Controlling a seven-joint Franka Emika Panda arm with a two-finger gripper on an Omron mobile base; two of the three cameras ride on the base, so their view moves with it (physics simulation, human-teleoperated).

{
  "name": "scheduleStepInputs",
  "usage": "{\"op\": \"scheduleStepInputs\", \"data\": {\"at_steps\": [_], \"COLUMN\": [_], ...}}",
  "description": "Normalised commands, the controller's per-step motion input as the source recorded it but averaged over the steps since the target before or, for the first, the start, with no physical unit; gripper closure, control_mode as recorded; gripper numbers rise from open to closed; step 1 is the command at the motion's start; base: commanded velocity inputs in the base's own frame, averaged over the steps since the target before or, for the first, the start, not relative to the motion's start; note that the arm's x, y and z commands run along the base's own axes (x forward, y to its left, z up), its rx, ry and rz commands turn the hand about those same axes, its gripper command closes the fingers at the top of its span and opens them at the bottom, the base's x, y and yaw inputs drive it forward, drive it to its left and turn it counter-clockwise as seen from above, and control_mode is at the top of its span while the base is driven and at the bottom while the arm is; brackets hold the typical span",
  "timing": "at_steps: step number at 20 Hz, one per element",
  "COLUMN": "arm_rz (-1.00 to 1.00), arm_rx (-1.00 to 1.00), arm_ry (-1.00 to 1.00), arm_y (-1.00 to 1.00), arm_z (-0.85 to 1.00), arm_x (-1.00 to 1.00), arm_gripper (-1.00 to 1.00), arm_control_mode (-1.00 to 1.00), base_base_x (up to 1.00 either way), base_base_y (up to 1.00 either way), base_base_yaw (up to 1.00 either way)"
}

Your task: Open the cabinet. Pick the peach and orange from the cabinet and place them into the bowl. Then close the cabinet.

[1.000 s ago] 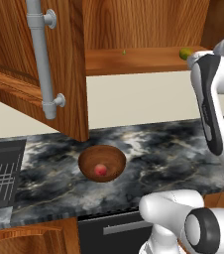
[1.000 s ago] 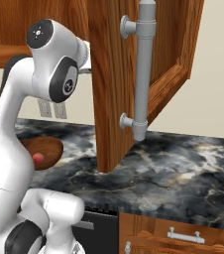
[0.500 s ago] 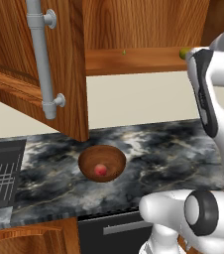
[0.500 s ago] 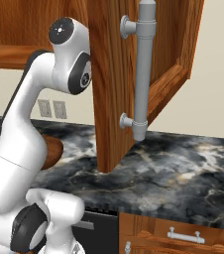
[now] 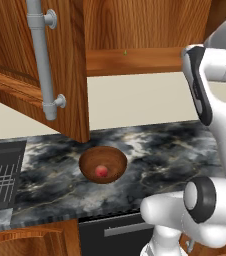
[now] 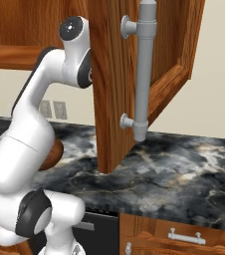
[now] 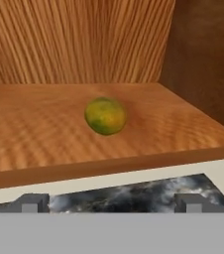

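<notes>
The arm's upper links cover the right part of the cabinet [image 5: 135, 30] opening in the left base view, so the gripper and whatever lies on that end of the shelf are hidden there. In the right base view the open right door [image 6: 129, 74] stands in front of the arm's far end and hides the hand as well. The bowl [image 5: 103, 163] shows whole in the left base view but is mostly behind the arm in the right base view, where only a brown sliver [image 6: 54, 154] peeks out. The cabinet's top is cut off by the frame in both base views.

One orange [image 7: 105, 115] lies on the cabinet shelf [image 7: 44, 139], near its right inner wall and a little back from the front edge, seen straight ahead of the hand. One peach [image 5: 101, 171] sits inside the bowl, which rests on the dark marbled counter [image 5: 155, 150] below the left door [image 5: 35, 65]. Two doors are open, each with one long grey bar handle [image 6: 145, 69].

The gripper [image 7: 111, 203] shows just two small grey fingertips [image 7: 32, 203] at the bottom of the hand view, set wide apart with nothing between them, short of the shelf edge and apart from the orange. One drawer [image 6: 184, 236] with a short handle sits under the counter at the near right.
</notes>
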Motion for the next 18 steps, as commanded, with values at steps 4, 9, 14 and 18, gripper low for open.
{"op": "scheduleStepInputs", "data": {"at_steps": [4,9,14,18], "arm_rz": [0.00,0.00,0.00,0.00], "arm_rx": [0.00,0.00,0.00,0.00], "arm_ry": [0.00,0.00,0.00,0.02], "arm_y": [0.00,0.00,-0.02,-0.08], "arm_z": [0.00,0.00,0.00,0.00], "arm_x": [0.40,0.44,0.40,0.38], "arm_gripper": [-1.00,-1.00,-1.00,-1.00], "arm_control_mode": [-1.00,-1.00,-1.00,-1.00], "base_base_x": [0.00,0.00,0.00,0.00], "base_base_y": [0.00,0.00,0.00,0.00], "base_base_yaw": [0.00,0.00,0.00,0.00]}}
